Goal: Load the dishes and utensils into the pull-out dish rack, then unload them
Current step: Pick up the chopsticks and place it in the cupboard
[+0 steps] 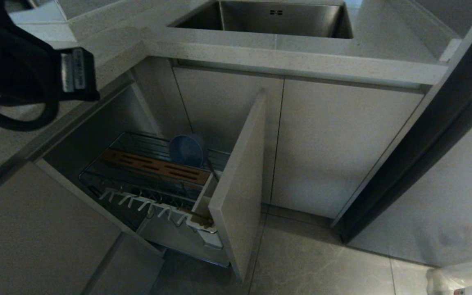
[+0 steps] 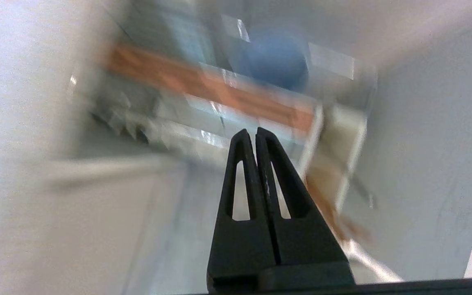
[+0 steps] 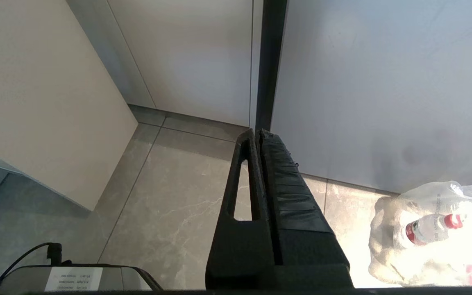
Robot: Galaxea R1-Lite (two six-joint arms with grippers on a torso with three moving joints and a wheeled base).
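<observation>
- below the pale speckled stone counter (image 1: pixel 301 61), the dark wire pull-out dish rack (image 1: pixel 154 180) stands drawn out behind its beige door front (image 1: pixel 240 184).
- a matte blue-grey bowl (image 1: pixel 187 150) stands on edge at the rack's back; the white utensil cup's (image 1: pixel 205 229) contents are too dark to tell.
- left gripper (image 2: pixel 249 132), fingers pressed together and empty, hangs above the rack; that view is smeared.
- right gripper (image 3: pixel 256 132) is closed over grey floor tiles (image 3: pixel 178 205).
- red-capped bottles in a clear plastic bag (image 3: pixel 424 229) have unreadable labels.
</observation>
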